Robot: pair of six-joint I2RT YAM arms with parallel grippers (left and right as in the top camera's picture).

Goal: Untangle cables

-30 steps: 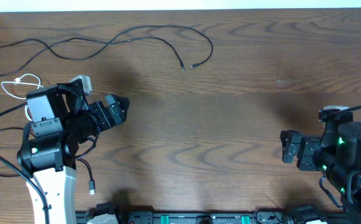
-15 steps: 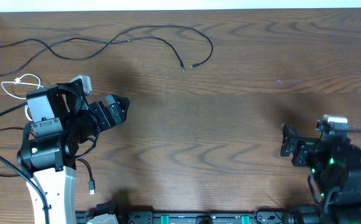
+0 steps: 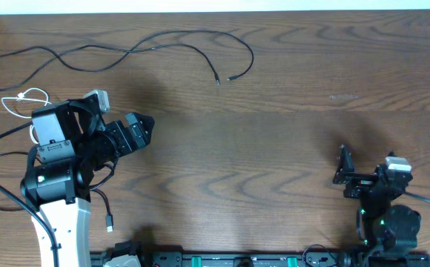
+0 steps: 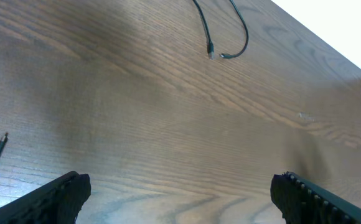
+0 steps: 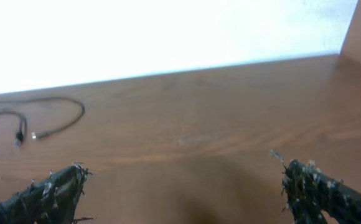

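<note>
1. The black cables (image 3: pixel 251 53) lie along the desk's (image 3: pixel 274 148) far side, long axis left to right, plug ends (image 3: pixel 217 80) toward the middle; the white cable (image 3: pixel 24 97) curls beside my left arm.
2. My left end effector (image 3: pixel 142 127) is nearer the plugs; the right end effector (image 3: pixel 343 165) sits well apart.
3. Both are spread wide, holding nothing.

The left arm (image 3: pixel 55 141) and right arm (image 3: pixel 389 222) are black, green-lit, with black fingers (image 4: pixel 50 198).
</note>
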